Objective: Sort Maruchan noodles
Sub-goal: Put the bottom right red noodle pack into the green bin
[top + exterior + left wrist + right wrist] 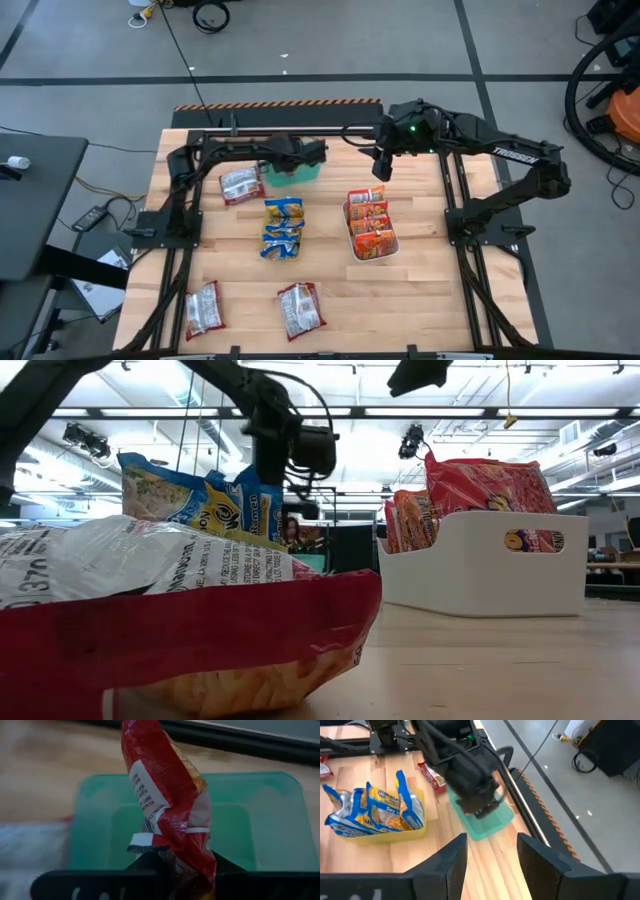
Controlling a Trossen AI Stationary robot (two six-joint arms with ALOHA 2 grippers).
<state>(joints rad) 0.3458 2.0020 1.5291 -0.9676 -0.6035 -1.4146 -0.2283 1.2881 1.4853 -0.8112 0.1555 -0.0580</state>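
Note:
My left gripper hangs over the green tray near the table's far edge, shut on a silvery-white and dark-red noodle packet. My right gripper is open and touches nothing, hovering just beyond the far end of the white tray, which holds orange-red packets standing on edge. Blue-and-yellow packets stand in a yellow tray at mid-table. Three silvery-red packets lie flat on the wood: one beside the green tray and two by the near edge. My left gripper pinches the silvery-red packet between its two fingers at one crinkled end. The fingers come from above, pointing down. The packet reaches on past them toward the floor of the green tray. Whether its far end touches the tray, I cannot tell.
Both arms' dark frames run along the table's left and right sides and far edge. Bare wood lies between the trays and the near edge. In the low view a silvery-red packet fills the foreground.

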